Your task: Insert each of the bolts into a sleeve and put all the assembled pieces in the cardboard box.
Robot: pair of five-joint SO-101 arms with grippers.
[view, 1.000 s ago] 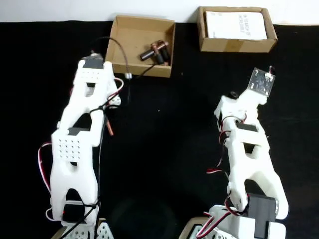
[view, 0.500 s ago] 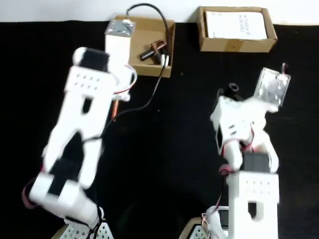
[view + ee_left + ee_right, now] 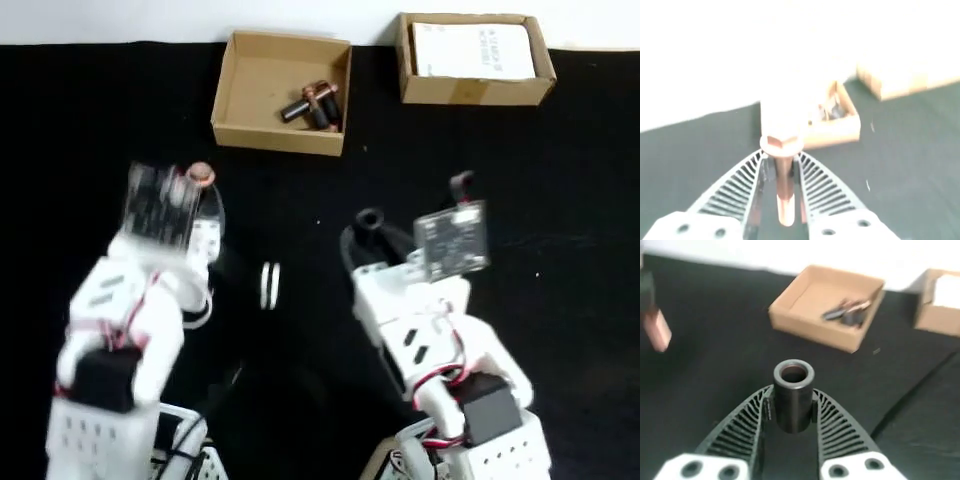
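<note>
From above, the cardboard box [image 3: 250,85] holds assembled pieces [image 3: 312,103], with both arms well short of it. At the left wrist, the left gripper [image 3: 782,162] clamps a copper bolt [image 3: 784,195] by its shank, with the box beyond. At the right wrist, the right gripper [image 3: 793,405] grips a black sleeve [image 3: 793,390], its bore showing

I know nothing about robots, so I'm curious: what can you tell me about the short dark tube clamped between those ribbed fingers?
The short black metal-looking sleeve is a thick-walled hollow cylinder with a smooth, dull surface. Its open round end points up, the bore looking dark. The right gripper pinches it between both ribbed fingers, over the black table; nothing else touches it.
</note>
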